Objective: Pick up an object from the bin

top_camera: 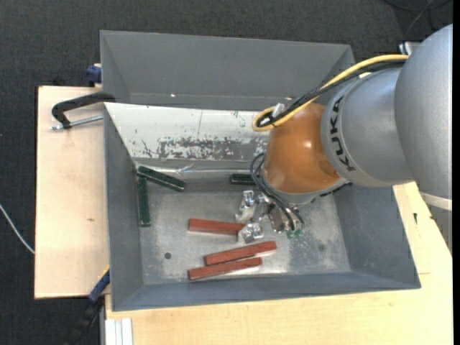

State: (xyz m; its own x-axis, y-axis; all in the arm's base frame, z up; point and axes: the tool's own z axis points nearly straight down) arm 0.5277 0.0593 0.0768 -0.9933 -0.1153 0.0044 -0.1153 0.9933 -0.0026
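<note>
A grey robot arm (388,128) reaches in from the right over a grey metal bin (118,214). The black letters "KUKA" run sideways along its casing; no other writing can be read. A rounded orange cover (302,153) sits at the arm's wrist, with a yellow cable (345,74) looping over its top. Below the cover, the silver gripper (250,218) hangs low near the middle of the bin floor, at the right end of the upper red-brown bar (212,226), which lies almost level. The cover and cables hide much of the claw, so it cannot be told whether it is apart, together or clamped on that bar. Just below it two more red-brown bars lie close together, each slightly slanted: a middle red-brown bar (241,253) and a lowest red-brown bar (224,268) near the front wall. At the back left, well apart from the gripper, an upright dark green bar (144,201) lies along the left wall, and a slanted dark green bar (162,179) lies at its top end. A third dark green bar (241,179) is partly hidden behind the orange cover. A small dark speck (167,256) on the floor is too small to make out.
</note>
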